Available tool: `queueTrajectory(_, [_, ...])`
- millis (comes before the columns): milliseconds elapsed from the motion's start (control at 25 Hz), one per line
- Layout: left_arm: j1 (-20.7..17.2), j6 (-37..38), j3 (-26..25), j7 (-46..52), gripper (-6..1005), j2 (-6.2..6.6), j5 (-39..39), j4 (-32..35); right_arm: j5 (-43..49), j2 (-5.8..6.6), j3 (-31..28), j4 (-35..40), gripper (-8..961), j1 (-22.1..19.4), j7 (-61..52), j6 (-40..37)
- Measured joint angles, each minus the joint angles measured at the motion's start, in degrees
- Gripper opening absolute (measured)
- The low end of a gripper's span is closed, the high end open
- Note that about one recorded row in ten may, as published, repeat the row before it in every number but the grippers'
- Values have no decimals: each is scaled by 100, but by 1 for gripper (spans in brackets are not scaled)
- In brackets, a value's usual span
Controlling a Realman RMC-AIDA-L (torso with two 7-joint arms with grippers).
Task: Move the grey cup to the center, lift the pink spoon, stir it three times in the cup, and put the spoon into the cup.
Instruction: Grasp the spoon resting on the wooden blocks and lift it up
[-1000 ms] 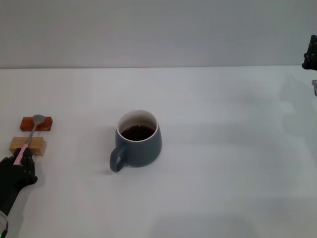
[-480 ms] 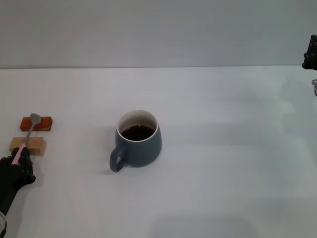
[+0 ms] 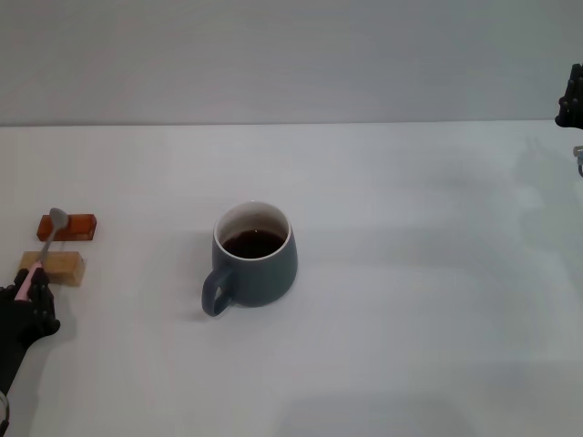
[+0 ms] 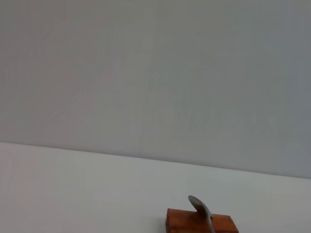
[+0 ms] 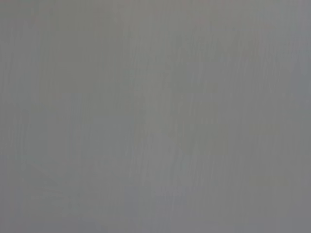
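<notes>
Your left gripper point(image 3: 30, 284), low at the table's point(image 3: 410, 300) left edge, is clamped on the pale pink handle of the slender metal-bowled spoon point(image 3: 46, 242). The spoon slants up and away from it, over a tan wooden block point(image 3: 56, 265) and a red-brown one point(image 3: 71, 226). The rounded blue-grey mug point(image 3: 254, 256) of dark liquid stands well to that gripper's right, mid-table. Your right gripper point(image 3: 571, 98) sits parked at the far right; whether its fingers are apart cannot be told.

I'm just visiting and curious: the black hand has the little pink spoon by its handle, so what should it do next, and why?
Probably raise the pink spoon clear of the red-brown block and tan block, then carry it toward the grey cup. The left hand grips its handle end, and the cup already stands mid-table with dark liquid, unstirred.
</notes>
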State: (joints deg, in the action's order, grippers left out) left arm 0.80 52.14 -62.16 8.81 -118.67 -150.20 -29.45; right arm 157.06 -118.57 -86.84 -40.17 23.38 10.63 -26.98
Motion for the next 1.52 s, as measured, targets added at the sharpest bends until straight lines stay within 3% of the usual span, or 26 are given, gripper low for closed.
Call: queueTrajectory(1520, [-28, 622, 74, 577, 145, 55, -45, -26, 0, 0, -26, -18, 51, 28, 0, 0])
